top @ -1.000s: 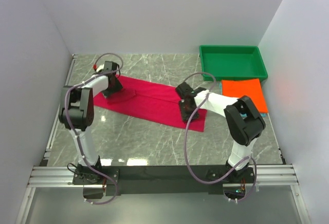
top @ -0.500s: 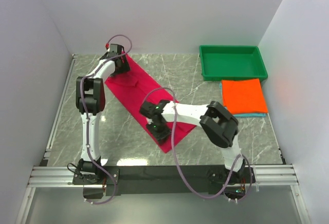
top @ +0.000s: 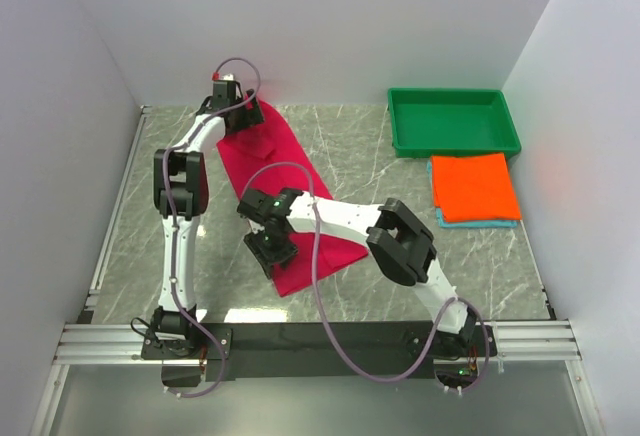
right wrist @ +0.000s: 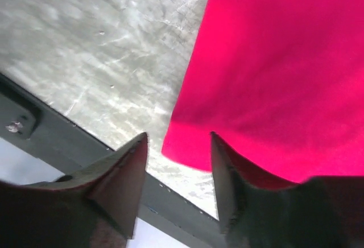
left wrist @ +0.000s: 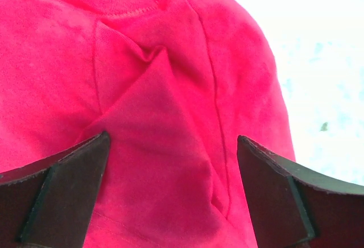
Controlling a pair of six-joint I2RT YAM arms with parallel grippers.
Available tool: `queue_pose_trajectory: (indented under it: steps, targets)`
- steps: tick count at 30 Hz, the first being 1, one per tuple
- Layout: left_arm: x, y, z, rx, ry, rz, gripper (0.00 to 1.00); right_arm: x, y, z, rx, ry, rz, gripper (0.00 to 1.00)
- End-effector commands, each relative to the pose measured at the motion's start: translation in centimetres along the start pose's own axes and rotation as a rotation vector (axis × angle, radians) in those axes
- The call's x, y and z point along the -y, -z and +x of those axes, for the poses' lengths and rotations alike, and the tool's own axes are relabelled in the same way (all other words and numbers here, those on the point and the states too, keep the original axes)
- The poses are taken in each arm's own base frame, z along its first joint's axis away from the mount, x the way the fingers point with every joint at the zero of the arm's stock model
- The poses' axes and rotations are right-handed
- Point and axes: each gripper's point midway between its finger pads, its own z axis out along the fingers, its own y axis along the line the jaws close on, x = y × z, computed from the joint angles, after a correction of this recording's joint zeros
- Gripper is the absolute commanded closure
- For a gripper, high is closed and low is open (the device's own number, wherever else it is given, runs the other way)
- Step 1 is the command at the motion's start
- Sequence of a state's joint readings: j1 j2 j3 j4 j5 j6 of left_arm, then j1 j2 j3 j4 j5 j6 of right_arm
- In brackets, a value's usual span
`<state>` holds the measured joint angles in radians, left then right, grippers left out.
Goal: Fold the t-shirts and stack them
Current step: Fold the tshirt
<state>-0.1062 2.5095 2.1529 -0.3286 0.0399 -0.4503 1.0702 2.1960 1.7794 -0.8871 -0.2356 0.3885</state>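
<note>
Three soft cloth t-shirts lie on the grey marbled bench [top: 360, 141]: one crimson-pink t-shirt [top: 262, 146], one bright orange t-shirt [top: 473, 184] and one teal t-shirt [top: 480, 223]. There is one green plastic tray [top: 455, 146] at the upper right, and there are two arms.

The orange shirt lies folded square at the right, just below the tray. It rests on the teal one, of which only a thin strip shows along the lower and left edges. The crimson-pink shirt is a long band running from the upper left down to the lower centre.

A second ago that band lay almost across the middle of the frame; it has since swung round to this steep diagonal. The left hand [top: 240, 116] has gone up to the far upper left, and the right hand [top: 268, 249] has crossed from right of centre to left of centre. The orange-and-teal pile and the tray lie as before.

The left arm stretches up the left side, its hand at the band's top end. Its fingers [left wrist: 57, 197] are spread wide, with puckered cloth between them. The right arm reaches leftward across the lower middle with its elbow bent, its hand at the band's lower end. Its fingers [right wrist: 116, 185] stand a little apart, pinching nothing, with the shirt's corner just ahead of the gap.
</note>
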Motion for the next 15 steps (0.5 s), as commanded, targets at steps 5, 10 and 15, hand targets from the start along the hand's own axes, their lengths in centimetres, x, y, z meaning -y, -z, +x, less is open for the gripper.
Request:
queue_pose_trajectory:
  steps: [5, 10, 15]
  targets:
    - [6.5, 14.5, -13.1, 0.315, 0.071, 0.128, 0.01, 5.7, 9.8, -1.8, 0.27, -0.142, 0.069, 0.37]
    - [5.7, 24.0, -10.4, 0.277, 0.265, 0.046, 0.01, 13.6, 12.8, 0.4, 0.385, -0.298, 0.115, 0.33]
    - [2.7, 28.7, 1.8, 0.051, 0.312, -0.124, 0.01, 18.6, 13.2, 2.7, 0.433, -0.403, 0.138, 0.35]
